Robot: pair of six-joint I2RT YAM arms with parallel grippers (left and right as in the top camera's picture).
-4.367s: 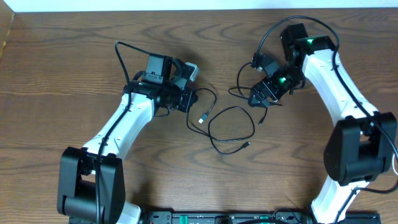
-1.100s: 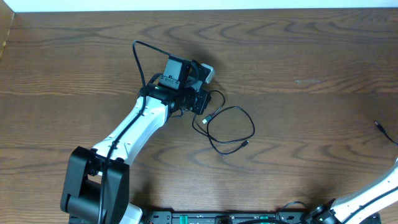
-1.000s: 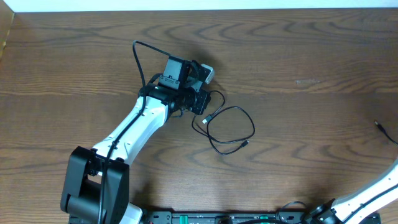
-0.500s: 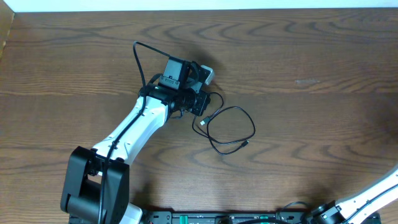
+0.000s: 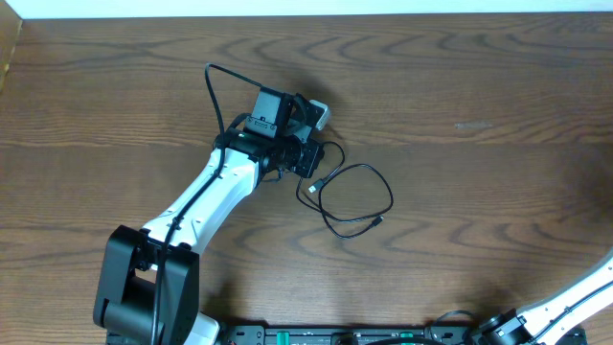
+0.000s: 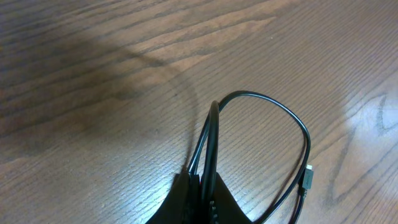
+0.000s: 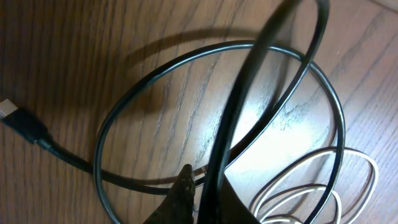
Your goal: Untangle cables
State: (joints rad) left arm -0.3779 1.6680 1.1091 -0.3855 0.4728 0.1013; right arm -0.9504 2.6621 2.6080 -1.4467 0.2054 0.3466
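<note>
The left gripper (image 6: 200,191), jaws pressed shut, pinches a looped black cable (image 6: 292,124) at the near edge of its wrist view. Seen from overhead, the loop spreads over the wooden table (image 5: 479,96) toward 4 o'clock from that pincer, its long axis running 10 to 4 o'clock. The near plug (image 5: 313,186) lies just beside the fingers, and the far plug (image 5: 380,221) sits at the loop's outer end. The left arm is much the nearer. The right gripper (image 7: 200,186), outside the overhead view, appears closed on a second black cable (image 7: 155,68), with a coiled white cable (image 7: 323,186) at 3 o'clock. The two groups look well apart.
</note>
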